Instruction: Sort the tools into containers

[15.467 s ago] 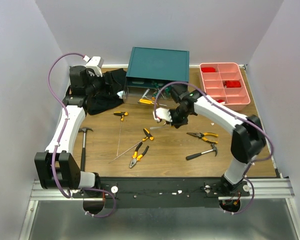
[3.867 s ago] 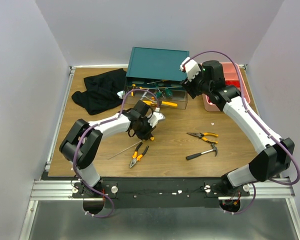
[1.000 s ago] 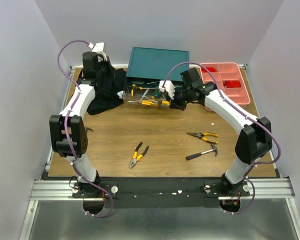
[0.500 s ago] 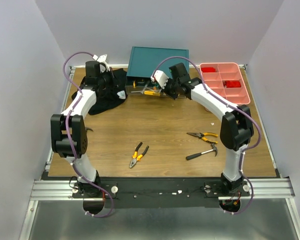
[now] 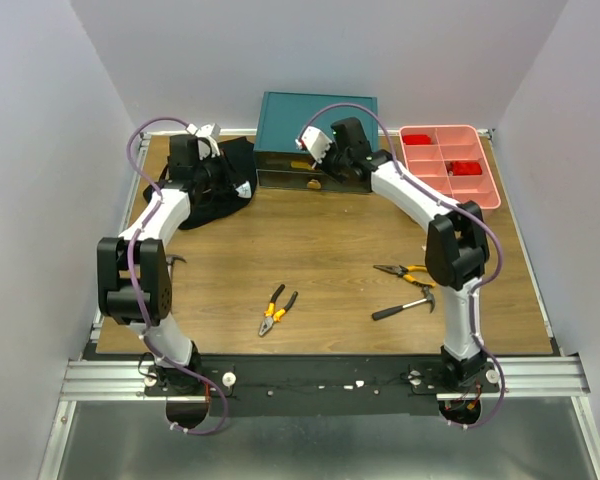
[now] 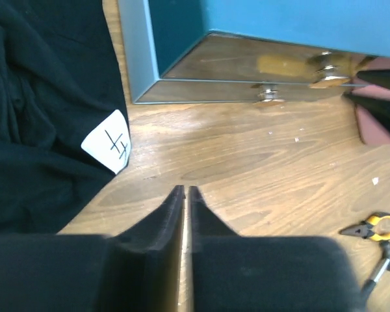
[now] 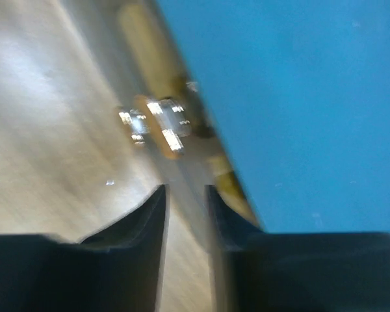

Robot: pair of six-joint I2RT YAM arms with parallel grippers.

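The teal metal cabinet [image 5: 315,122] is a smooth box at the table's 12 o'clock, with its shiny brassy drawer front [image 6: 247,65] shut flat. The right gripper [image 7: 185,190] sits just in front of it, black fingers a little apart with nothing between them and a small round knob [image 7: 159,120] at their 11 o'clock. The left gripper [image 6: 185,190] hangs at the cabinet's 9 o'clock, squeezed almost together on nothing, beside the soft black cloth [image 6: 39,130], while orange-handled pliers [image 5: 277,310] lie at 6 o'clock on the wooden table [image 5: 330,240], far from both.
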